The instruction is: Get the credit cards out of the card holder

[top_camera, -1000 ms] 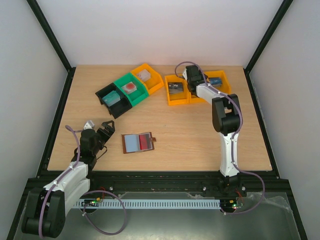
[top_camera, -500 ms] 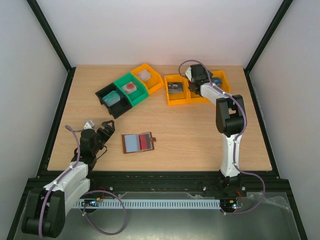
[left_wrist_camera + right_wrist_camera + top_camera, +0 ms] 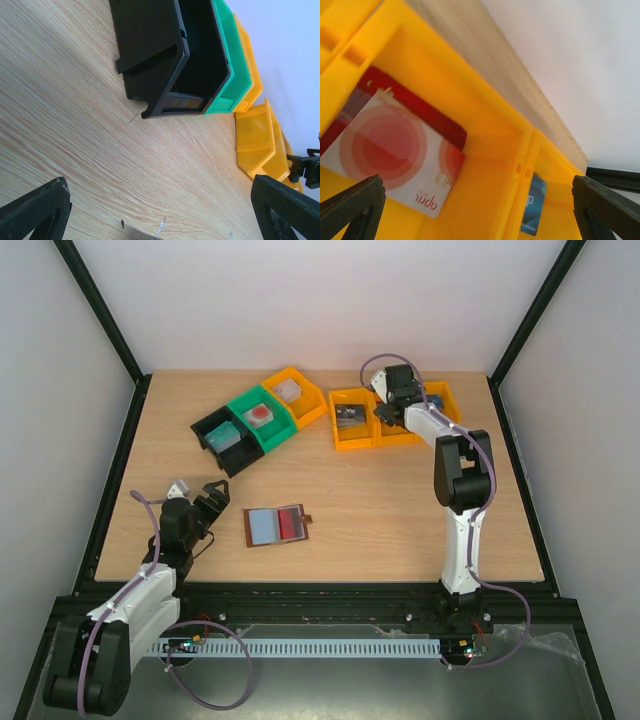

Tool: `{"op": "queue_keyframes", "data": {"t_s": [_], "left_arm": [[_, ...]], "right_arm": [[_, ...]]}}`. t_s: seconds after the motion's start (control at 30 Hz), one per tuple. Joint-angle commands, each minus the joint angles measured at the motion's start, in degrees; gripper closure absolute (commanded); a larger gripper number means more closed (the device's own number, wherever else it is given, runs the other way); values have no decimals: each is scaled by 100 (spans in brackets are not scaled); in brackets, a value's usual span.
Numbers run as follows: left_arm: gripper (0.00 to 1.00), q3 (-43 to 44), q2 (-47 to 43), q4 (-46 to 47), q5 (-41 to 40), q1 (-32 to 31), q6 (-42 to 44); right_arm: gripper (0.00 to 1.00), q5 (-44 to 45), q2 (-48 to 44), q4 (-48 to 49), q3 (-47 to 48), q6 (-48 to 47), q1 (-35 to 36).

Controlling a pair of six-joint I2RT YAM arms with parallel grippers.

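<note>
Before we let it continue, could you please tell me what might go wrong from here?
1. A red card sits in the open card holder, which lies loose on the table. The left gripper is open beside it, not pinning it, so pulling the card may drag the holder.
2. The right gripper hangs open close over a red-and-white card in a yellow bin; it could catch the wall on leaving.

The brown card holder lies open flat on the bench, a red credit card in its right half, while a red-and-white card overlaps a dark red card in a yellow bin.
</note>
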Motion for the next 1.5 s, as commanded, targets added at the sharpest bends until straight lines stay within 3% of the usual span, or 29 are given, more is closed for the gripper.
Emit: {"op": "queue_keyframes", "data": {"t_s": [0.0,0.2,0.4,0.53,0.63,0.8,1.1,1.47], "left_arm": [[1,-82,-46,133,-5,46,65],[1,-78,-55,132,-13,46,68],[1,-94,-13,173,2,46,52],[1,-91,-34,178,4,41,61],[1,-82,-54,167,4,38,74],[1,-82,-66,160,4,37,76],[1,-84,-70,151,-9,37,68],[1,-95,-15,160,-22,39,39]], "right_arm": [[1,70,123,43,461,358,-69],[1,-204,304,-82,859,971,-61],[2,-318,-616,-462,918,2470,-76],[26,-516,-1112,-1100,836,4359,-75],[40,-749,-1107,-1491,687,4997,-71],[45,-502,-766,-2040,786,5371,-72],[69,-869,-68,-2459,790,5669,-70],[69,-791,43,-2503,932,5558,-90]]}}
